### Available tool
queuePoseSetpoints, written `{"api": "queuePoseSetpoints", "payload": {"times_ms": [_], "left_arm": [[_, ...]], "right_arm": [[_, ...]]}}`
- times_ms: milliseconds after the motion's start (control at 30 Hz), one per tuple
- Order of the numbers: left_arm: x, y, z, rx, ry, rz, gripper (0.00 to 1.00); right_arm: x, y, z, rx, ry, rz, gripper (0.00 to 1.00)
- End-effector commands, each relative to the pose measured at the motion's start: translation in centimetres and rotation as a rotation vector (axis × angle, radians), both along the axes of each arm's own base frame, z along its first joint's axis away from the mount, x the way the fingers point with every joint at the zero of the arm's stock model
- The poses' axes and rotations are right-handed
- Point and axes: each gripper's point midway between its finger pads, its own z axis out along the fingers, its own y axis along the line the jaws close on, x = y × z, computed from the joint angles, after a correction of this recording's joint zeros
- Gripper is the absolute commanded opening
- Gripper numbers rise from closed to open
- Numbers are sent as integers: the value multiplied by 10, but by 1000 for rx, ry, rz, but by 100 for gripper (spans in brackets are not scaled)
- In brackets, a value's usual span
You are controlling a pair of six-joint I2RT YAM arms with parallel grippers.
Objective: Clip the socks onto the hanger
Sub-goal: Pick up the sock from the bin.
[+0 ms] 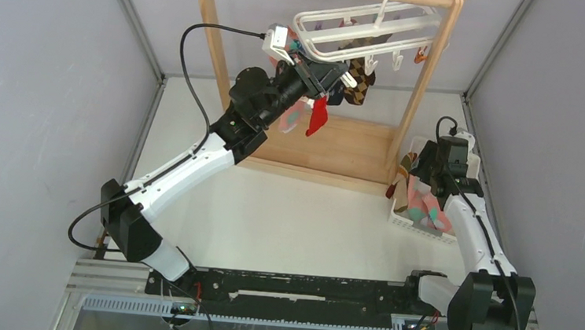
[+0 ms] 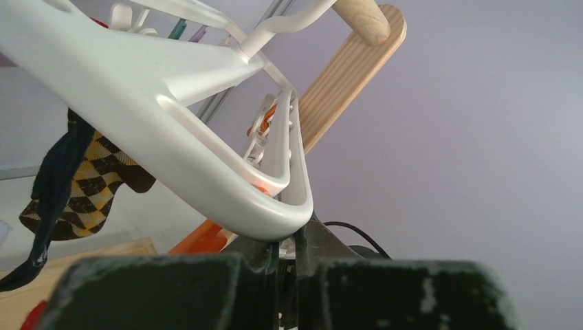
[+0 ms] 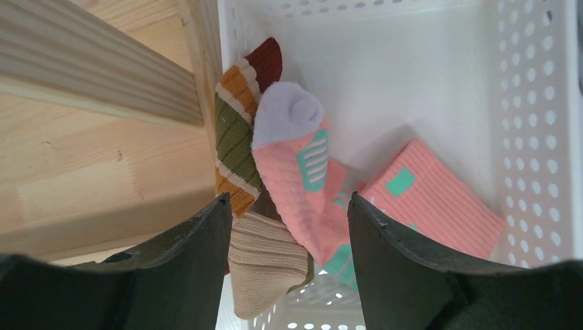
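Note:
The white hanger (image 1: 363, 25) hangs from the wooden rack's top bar, and its rounded corner (image 2: 206, 179) fills the left wrist view. My left gripper (image 1: 344, 76) (image 2: 297, 240) is raised to that corner, its jaws shut just under the frame; what they pinch is hidden. An orange clip (image 2: 203, 240) shows beside it. A red sock (image 1: 318, 118), a pink one (image 1: 293, 119) and a dark argyle sock (image 1: 359, 85) (image 2: 93, 182) dangle from the hanger. My right gripper (image 1: 423, 189) (image 3: 289, 201) stands open over the basket, above a striped sock (image 3: 237, 130) and a pink sock with teal marks (image 3: 302, 179).
The tall wooden rack (image 1: 220, 41) stands at the back on a wooden base (image 1: 346, 149), and its post (image 3: 89, 75) runs close to my right gripper. The white perforated basket (image 1: 415, 223) (image 3: 536, 124) sits against the right wall. Grey walls enclose the table.

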Motion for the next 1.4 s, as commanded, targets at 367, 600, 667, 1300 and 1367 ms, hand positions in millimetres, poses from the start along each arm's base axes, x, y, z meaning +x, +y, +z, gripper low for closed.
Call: {"api": "queuePoseSetpoints", "payload": {"times_ms": [367,600,667,1300,1367], "left_arm": [[-26,-13,18,-15,-41,-97,0],[-27,-11,19,-12,-46,-93,0],[-28,-11,20,-13,-49,-94,0],[-29,-11,21,-15,-54,-99,0],[-28,-12,20,-13,-54,-99,0]], "right_arm": [[5,0,-30,-43,54,-9,68],[8,-5,-42,-63,85,-30,67],[8,-5,-45,-62,94,-32,67],[11,14,-59,-82,146,113,64],[12,13,-62,-85,164,114,64]]}}
